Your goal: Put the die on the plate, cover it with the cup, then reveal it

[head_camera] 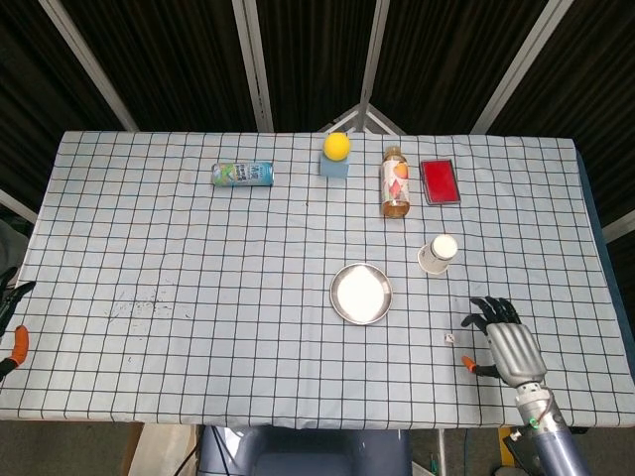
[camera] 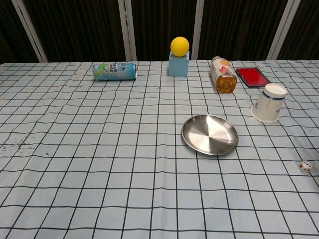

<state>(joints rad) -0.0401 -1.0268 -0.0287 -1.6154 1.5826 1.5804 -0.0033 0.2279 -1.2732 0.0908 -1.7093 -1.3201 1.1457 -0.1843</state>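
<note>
Checked tablecloth: right hand near die, fingers spread, empty; left hand state unclear.

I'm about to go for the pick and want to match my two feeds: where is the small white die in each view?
Head view: the small white die lies on the checked cloth, right of and below the round steel plate, just left of the right robot hand.
Chest view: die near the right edge, lower right of the plate.
Shared landmark: the plate.
</note>
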